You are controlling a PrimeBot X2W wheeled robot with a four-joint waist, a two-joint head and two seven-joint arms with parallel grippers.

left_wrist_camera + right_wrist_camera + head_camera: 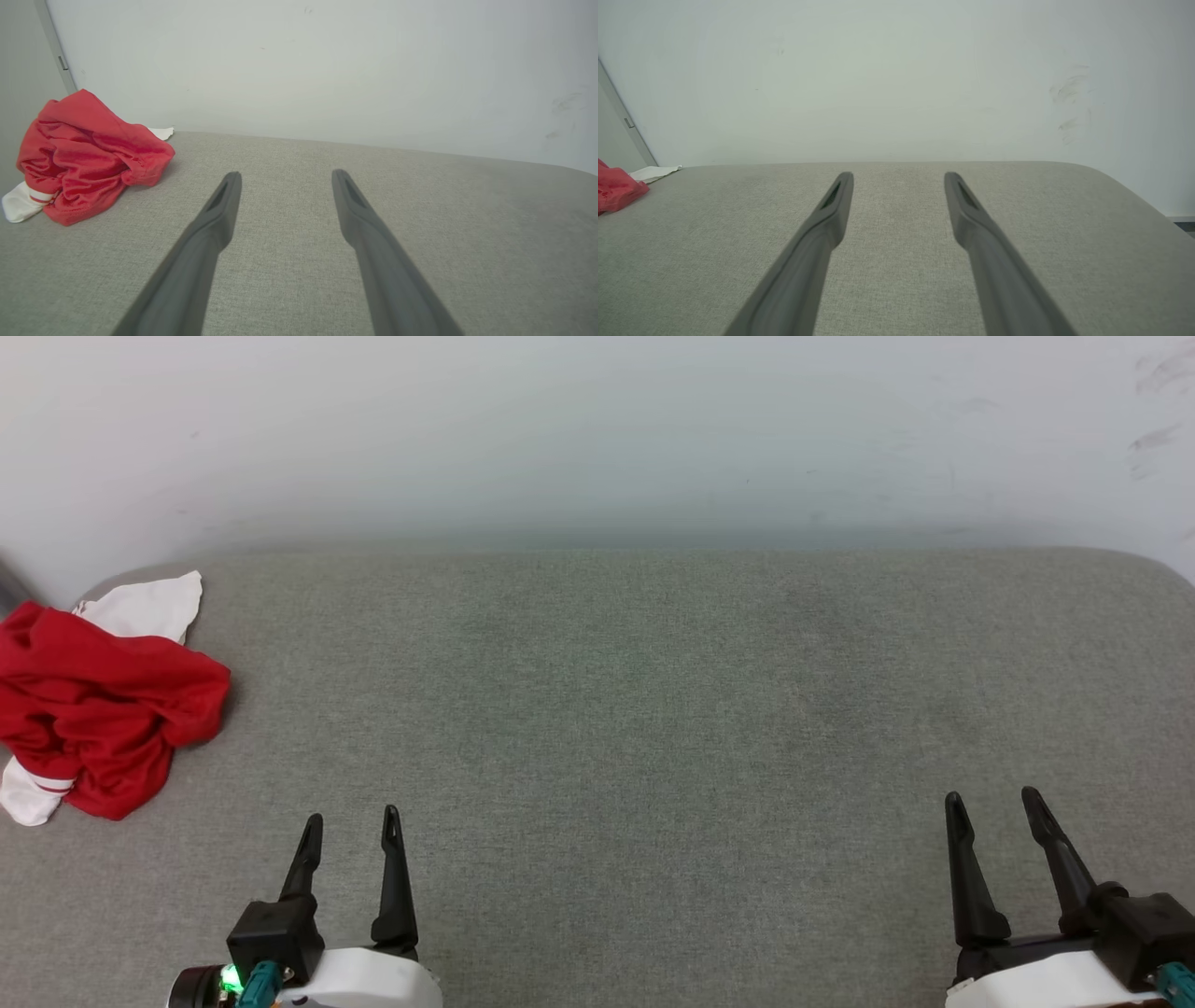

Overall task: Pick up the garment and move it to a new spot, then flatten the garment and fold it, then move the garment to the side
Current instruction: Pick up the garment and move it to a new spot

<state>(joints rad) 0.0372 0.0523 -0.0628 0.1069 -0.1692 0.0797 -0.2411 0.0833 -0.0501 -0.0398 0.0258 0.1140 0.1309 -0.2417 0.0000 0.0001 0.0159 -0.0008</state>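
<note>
The garment (103,709) lies in a crumpled red heap with white sleeve parts at the far left of the grey padded surface. The left wrist view has the garment (88,154) at its left, and a corner of the garment (616,189) sits at the left edge of the right wrist view. My left gripper (353,821) stands open near the front edge, to the right of the heap and apart from it, nothing between its fingers. At the front right my right gripper (992,798) is open and empty, far from the cloth.
The grey fabric-covered surface (653,709) runs wide from left to right, with rounded back corners. A pale wall (597,429) rises straight behind it. A grey vertical strip (53,44) stands on the wall at the left.
</note>
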